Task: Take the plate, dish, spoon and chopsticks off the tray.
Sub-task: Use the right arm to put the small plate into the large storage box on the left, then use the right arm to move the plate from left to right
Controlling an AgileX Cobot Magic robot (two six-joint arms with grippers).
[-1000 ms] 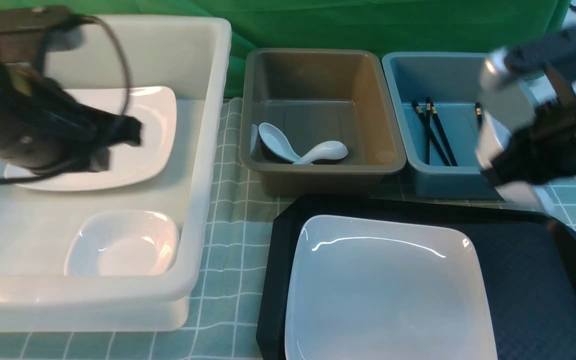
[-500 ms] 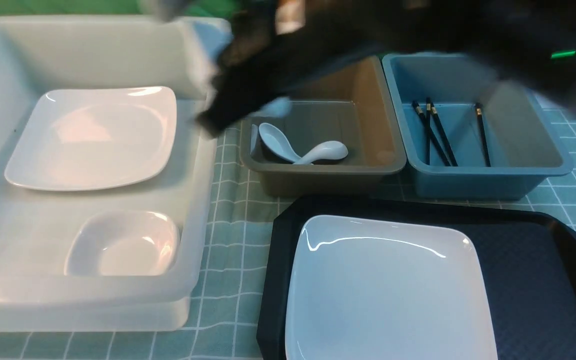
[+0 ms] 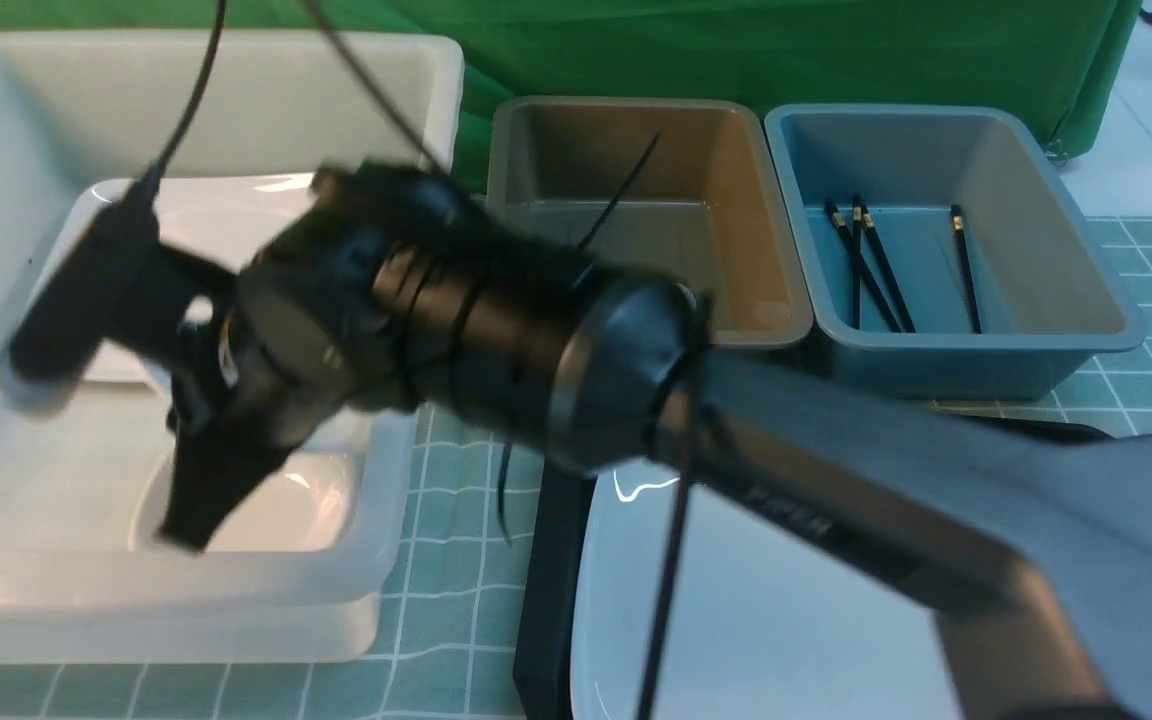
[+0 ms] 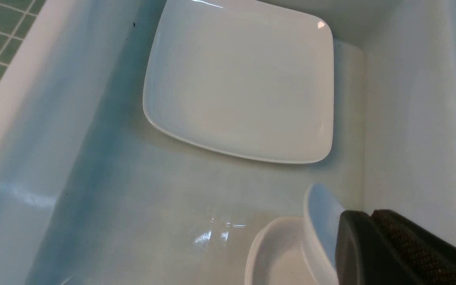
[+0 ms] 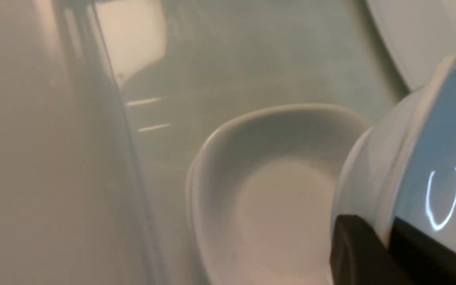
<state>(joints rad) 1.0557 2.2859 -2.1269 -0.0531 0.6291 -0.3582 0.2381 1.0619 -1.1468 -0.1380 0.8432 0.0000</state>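
Observation:
The large white plate (image 3: 786, 640) lies on the black tray (image 3: 536, 600), partly behind my right arm. My right gripper (image 3: 186, 530) reaches into the white tub (image 3: 416, 90). It is shut (image 5: 390, 229) on the rim of a small white dish (image 5: 422, 158), held tilted just above another small dish (image 5: 271, 178). The left wrist view shows the held dish (image 4: 319, 221) and my left gripper (image 4: 372, 215), shut and empty, high over the tub. The black chopsticks (image 3: 876, 265) lie in the blue tub (image 3: 1086, 340). The spoon is hidden.
A second large white plate (image 4: 244, 79) lies at the far end of the white tub. The grey-brown tub (image 3: 736, 200) stands between the white and blue tubs, its near part hidden by my right arm. Green checked cloth (image 3: 456, 560) covers the table.
My right arm has swung from the far right across to the white tub, carrying the small dish. My left arm has left the front view. The spoons are now hidden behind the arm.

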